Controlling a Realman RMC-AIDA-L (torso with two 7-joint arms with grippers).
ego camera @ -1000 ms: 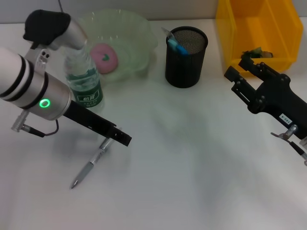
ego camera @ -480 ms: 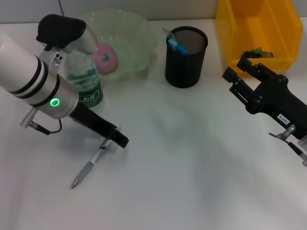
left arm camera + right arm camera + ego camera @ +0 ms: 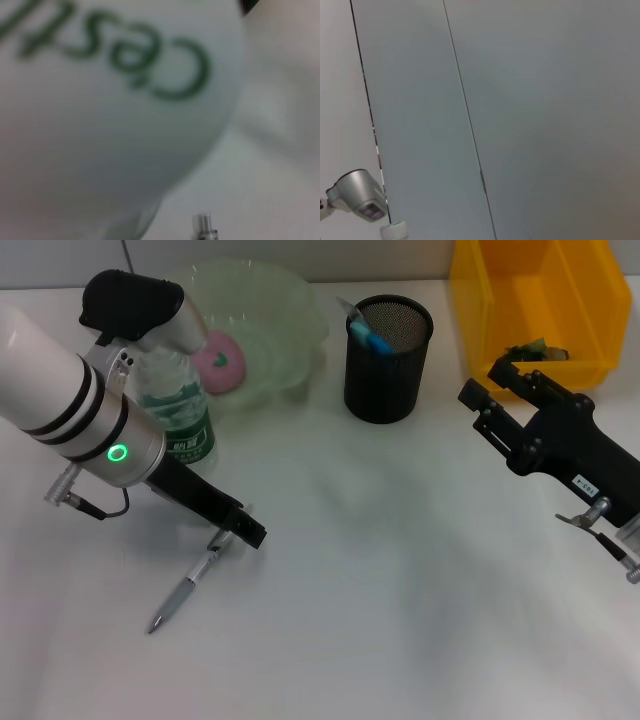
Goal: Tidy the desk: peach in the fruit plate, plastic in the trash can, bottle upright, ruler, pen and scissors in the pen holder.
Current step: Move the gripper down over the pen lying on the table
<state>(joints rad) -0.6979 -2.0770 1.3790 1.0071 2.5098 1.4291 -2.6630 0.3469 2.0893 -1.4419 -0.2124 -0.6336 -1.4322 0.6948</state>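
The left tool (image 3: pixel 245 530) is positioned low over the desk (image 3: pixel 400 590), just at the upper end of the pen (image 3: pixel 185 592), which is laid flat on the surface; whether its fingers are apart or together cannot be told. Behind it the bottle (image 3: pixel 178 420) is stood upright, beside the fruit plate (image 3: pixel 290 310) in which the peach (image 3: pixel 218 360) is held. The right tool (image 3: pixel 500 400) is held with fingers apart in front of the yellow trash can (image 3: pixel 480 310), near the pen holder (image 3: pixel 387 360).
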